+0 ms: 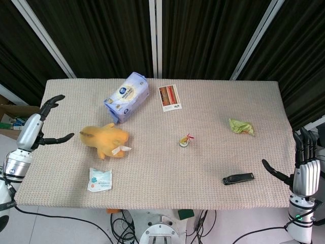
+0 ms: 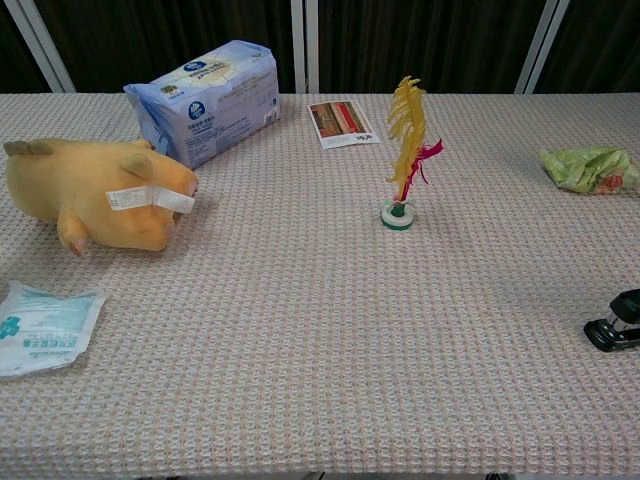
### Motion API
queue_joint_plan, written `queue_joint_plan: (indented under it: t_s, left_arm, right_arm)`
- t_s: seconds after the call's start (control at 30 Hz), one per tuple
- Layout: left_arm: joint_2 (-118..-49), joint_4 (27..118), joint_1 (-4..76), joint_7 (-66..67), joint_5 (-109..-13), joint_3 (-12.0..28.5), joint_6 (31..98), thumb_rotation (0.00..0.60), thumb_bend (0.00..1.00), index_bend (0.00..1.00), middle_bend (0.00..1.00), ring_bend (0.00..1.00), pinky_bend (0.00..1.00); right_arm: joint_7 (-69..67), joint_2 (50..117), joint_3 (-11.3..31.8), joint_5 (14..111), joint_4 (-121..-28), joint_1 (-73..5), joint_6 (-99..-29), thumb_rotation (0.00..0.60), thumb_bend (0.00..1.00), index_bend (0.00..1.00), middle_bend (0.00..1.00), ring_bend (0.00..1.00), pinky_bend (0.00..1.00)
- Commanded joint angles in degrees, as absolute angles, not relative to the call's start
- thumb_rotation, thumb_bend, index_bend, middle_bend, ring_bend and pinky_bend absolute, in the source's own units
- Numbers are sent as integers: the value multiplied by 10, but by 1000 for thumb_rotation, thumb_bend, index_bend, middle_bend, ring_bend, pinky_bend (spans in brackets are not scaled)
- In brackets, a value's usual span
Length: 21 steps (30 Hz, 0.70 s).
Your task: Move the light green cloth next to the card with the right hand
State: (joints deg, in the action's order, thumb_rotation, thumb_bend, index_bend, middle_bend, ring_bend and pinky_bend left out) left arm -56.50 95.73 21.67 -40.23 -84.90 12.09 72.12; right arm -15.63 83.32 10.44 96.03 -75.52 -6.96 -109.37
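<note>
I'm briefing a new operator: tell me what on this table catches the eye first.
The yellow plush toy lies left of centre, just in front of the blue tissue pack. At mid-table a feathered shuttlecock stands upright. The light green cloth sits crumpled toward the right edge, far from the card at the back.

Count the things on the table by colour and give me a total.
Yellow: 2, plush toy, feather shuttlecock
Blue and white: 2, tissue pack, wipes packet
Light green: 1, cloth
Black: 1, stapler
Striped: 1, card
Total: 7
</note>
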Motion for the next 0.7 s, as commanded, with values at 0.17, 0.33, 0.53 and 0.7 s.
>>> queue_joint_plan:
  t_s: [0.17, 0.33, 0.53, 0.7]
  left_arm:
    - [-564, 959, 214, -400, -850, 112, 723, 435, 123, 73, 99, 51, 151]
    - [-560, 962, 214, -399, -856, 108, 726, 433, 123, 73, 99, 51, 151]
    - [-557, 974, 209, -377, -877, 96, 742, 435, 123, 73, 99, 51, 151]
    - [-548, 990, 194, -319, -898, 76, 760, 437, 123, 73, 99, 51, 151]
  right_arm:
    - [-163, 835, 106, 954, -753, -71, -1088, 600, 91, 0, 0, 0, 0]
    - [-159, 835, 104, 952, -753, -70, -1083, 600, 90, 0, 0, 0, 0]
    - [-151, 825, 105, 948, -759, -72, -1071, 600, 90, 0, 0, 0, 0]
    - [-136, 813, 100, 942, -764, -77, -1044, 600, 91, 0, 0, 0, 0]
